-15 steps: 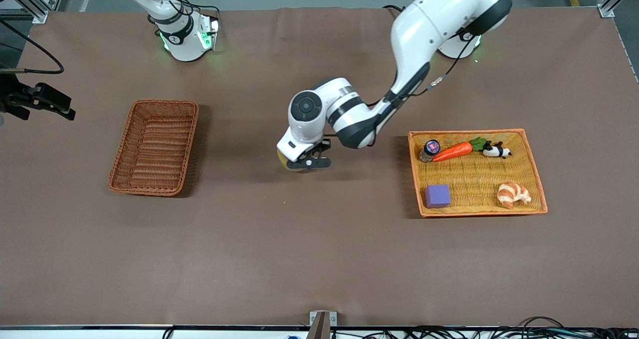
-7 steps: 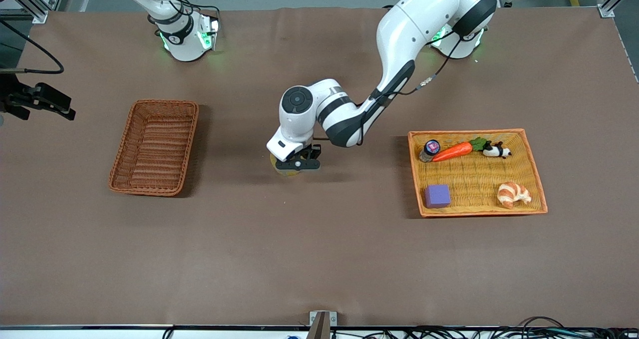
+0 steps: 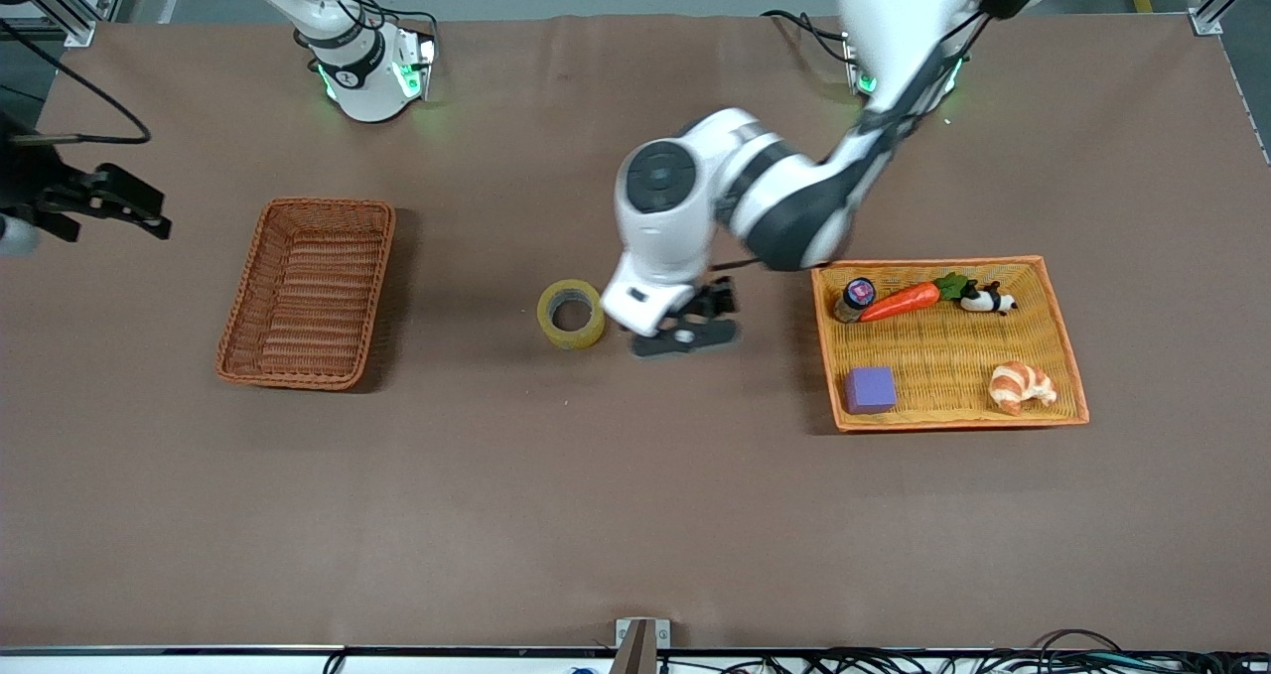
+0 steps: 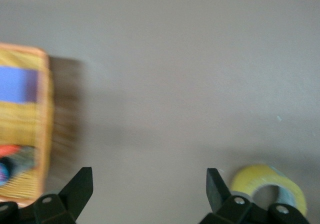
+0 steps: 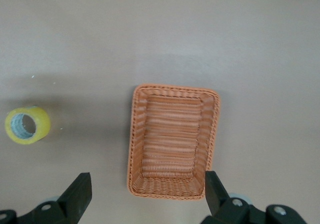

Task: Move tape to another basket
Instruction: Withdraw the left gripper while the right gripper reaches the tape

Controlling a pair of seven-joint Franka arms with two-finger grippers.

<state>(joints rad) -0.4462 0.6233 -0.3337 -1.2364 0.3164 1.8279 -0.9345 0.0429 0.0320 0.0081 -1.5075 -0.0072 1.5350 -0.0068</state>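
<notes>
The surface (image 3: 635,515) carries the empty basket (image 3: 308,292) toward the right arm's end. The tape (image 3: 571,314) lies flat mid-surface. The left end effector (image 3: 685,335) hovers wide beside it; the right end effector (image 3: 109,202), also wide, waits.

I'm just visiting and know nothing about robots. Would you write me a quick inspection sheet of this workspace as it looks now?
Surface: brown cloth-covered table.
Job's things: yellowish translucent tape roll lies on the cloth, midway between the two baskets; reddish-brown woven wicker basket holds nothing.
Clutter: bright orange-yellow flat woven tray holds a toy carrot, small jar, panda figure, purple block and croissant.
Grippers: left gripper open, over bare cloth beside the tape; right gripper open, waiting high above the wicker basket.
Cables: black cables along the table's near edge.
Surroundings: metal frame posts at the corners.
</notes>
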